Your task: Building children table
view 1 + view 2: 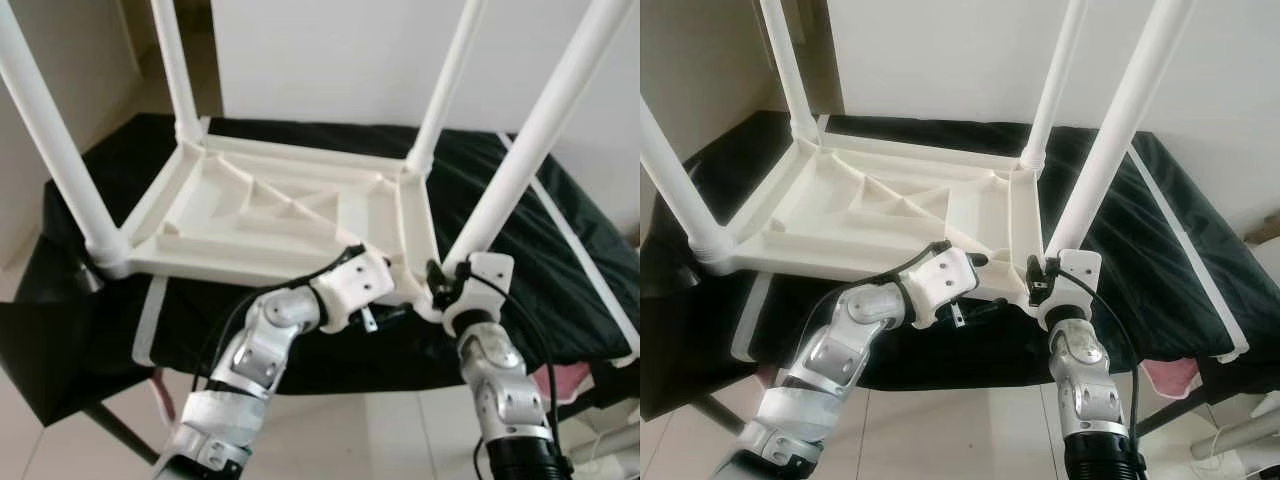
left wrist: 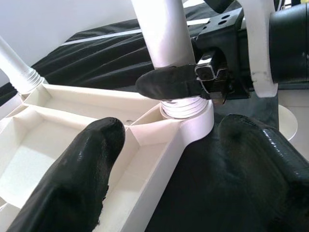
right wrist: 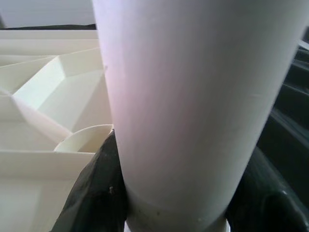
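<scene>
So here's what I've got on my screens: the white plastic kids' table top is lying upside down on a black cloth that covers some kind of work surface, ribbed underside facing up, with all four white legs standing in the corner sockets and pointing up. The near-right leg is the one I'm working on. My right gripper has its two black fingers clamped around the very bottom of that leg, right above the threaded collar where it goes into the corner socket; from the right wrist cam the leg takes up most of the frame with a dark finger pressed against each side, so it's got a proper hold. My left gripper is parked at the same corner, just beside the right one, fingers spread wide with nothing held; one finger hangs over the inner tray section of the table top and the other over the black cloth outside the rim, so the frame edge runs between them. I can't tell if either finger is actually touching the plastic. The near-left leg and the two far legs are well apart from both grippers. Pale tile floor below the near edge.
</scene>
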